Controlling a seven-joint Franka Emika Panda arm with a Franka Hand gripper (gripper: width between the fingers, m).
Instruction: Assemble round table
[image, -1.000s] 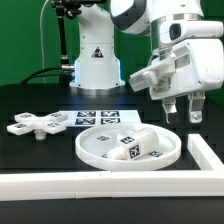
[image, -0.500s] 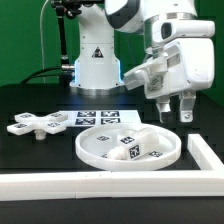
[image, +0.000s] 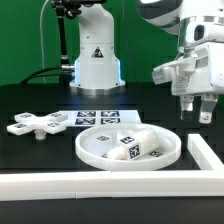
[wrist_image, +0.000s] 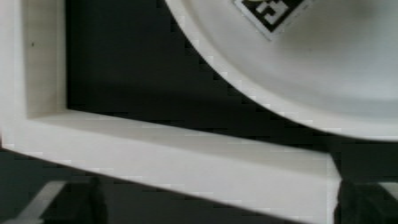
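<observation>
Green backdrop (image: 20, 40) behind; black tabletop (image: 40, 155) below; even light.

Marker board (image: 86, 117), white border rail (image: 60, 184)

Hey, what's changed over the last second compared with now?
The pincer swung toward the exterior view's right, past the rim of the round disc toward the border rail, open and empty throughout. The disc, the post lying in it and the cross-shaped piece have not moved.
</observation>
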